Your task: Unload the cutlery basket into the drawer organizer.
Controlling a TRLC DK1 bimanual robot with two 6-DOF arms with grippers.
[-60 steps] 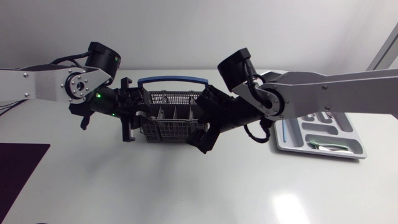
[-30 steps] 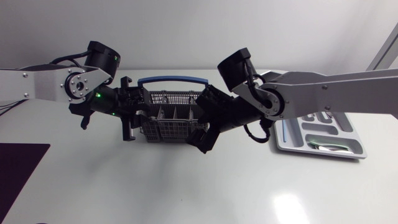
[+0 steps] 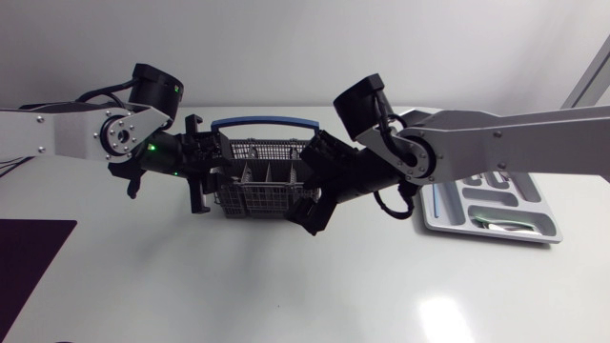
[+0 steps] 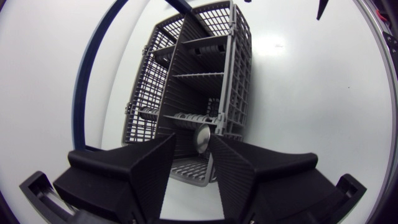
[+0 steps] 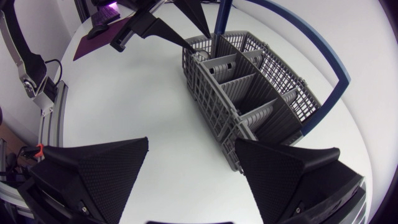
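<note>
The grey mesh cutlery basket with a blue handle stands mid-table between both arms. My left gripper is at its left end, fingers partly apart and open, just off the end wall. A round metal piece shows in the nearest compartment. My right gripper is at the basket's right end, wide open, with the basket ahead of its fingers and nothing between them. The silver drawer organizer lies at the right with some cutlery in it.
A dark mat lies at the table's front left corner. My right arm's long link stretches over the organizer. Bare white tabletop lies in front of the basket.
My left arm has shifted slightly toward the far side at the basket's left end. The basket and my right arm have not moved.
</note>
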